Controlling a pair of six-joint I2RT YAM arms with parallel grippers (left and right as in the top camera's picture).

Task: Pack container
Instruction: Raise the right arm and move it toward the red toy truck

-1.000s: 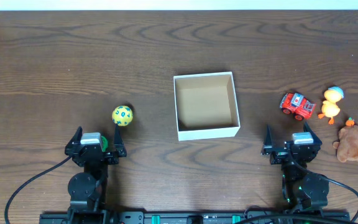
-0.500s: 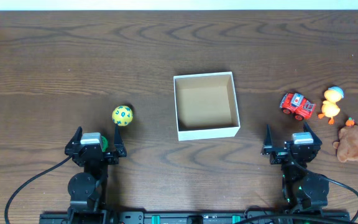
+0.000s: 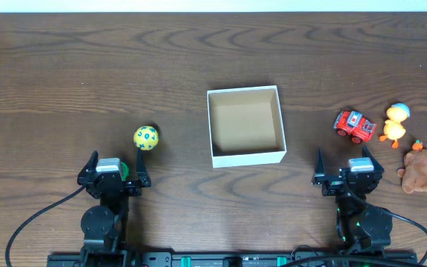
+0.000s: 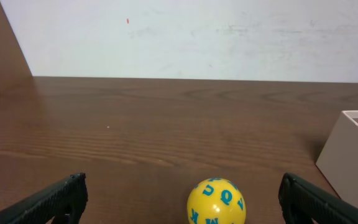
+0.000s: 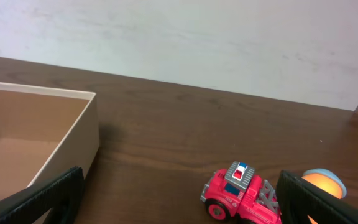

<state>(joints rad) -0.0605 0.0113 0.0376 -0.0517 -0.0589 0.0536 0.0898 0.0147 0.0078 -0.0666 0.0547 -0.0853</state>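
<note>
While both arms sit low at the near edge of the table (image 3: 124, 67), you have the left gripper (image 3: 116, 157) spread wide and holding nothing. The right gripper (image 3: 343, 158) is just as wide and just as bare. Level with the right gripper, off to its right, a brown plush toy (image 3: 421, 173) lies on the wood.

Just ahead of the left gripper you see the yellow ball (image 3: 145, 138) with blue letters (the left wrist camera puts it between the two fingers but out in front of them, untouched). Ahead of the right gripper stands a red toy truck (image 3: 355, 125), and just beside it on the right an orange duck (image 3: 396, 122) with a pale blue cap.

The container (image 3: 247, 157) sits at the middle of the table, between the ball and the truck and well apart from both. Its open side faces up, and its tan floor shows inside the white walls. Beyond it lies bare dark wood up to a pale wall.
</note>
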